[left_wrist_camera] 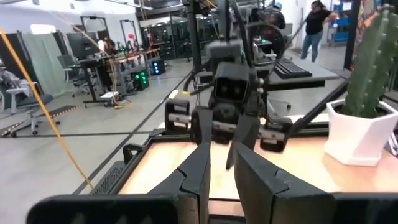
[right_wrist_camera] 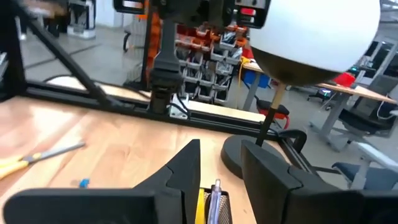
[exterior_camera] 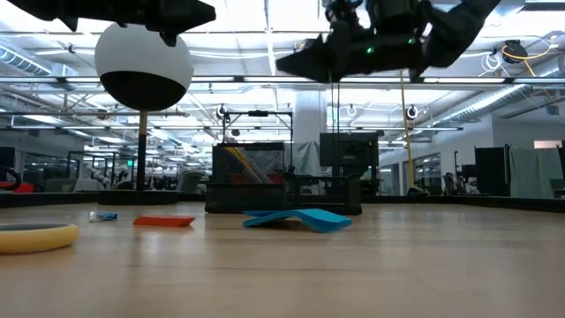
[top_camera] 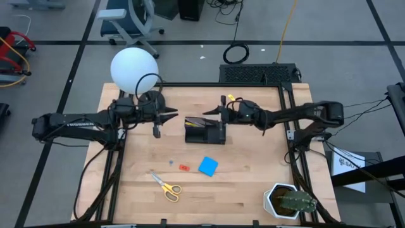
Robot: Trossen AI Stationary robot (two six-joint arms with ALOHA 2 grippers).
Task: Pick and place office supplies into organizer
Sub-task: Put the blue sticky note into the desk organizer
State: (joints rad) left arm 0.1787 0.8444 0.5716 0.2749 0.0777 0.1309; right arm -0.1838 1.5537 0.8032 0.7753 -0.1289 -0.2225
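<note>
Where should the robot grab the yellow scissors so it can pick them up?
Probably by the narrow silver blades, just ahead of the yellow handle loops, coming straight down from above. The scissors lie flat on the table, closed, blades pointing toward the far left and handles toward the near edge. The fingers should straddle the blades across their width, where they are thinnest; the loops are wider and harder to pinch.

We note an open robotics lab: far workbenches (left_wrist_camera: 112,59), parts bins (right_wrist_camera: 205,59), ceiling pipework (exterior_camera: 265,81), floor cables (top_camera: 235,52).
</note>
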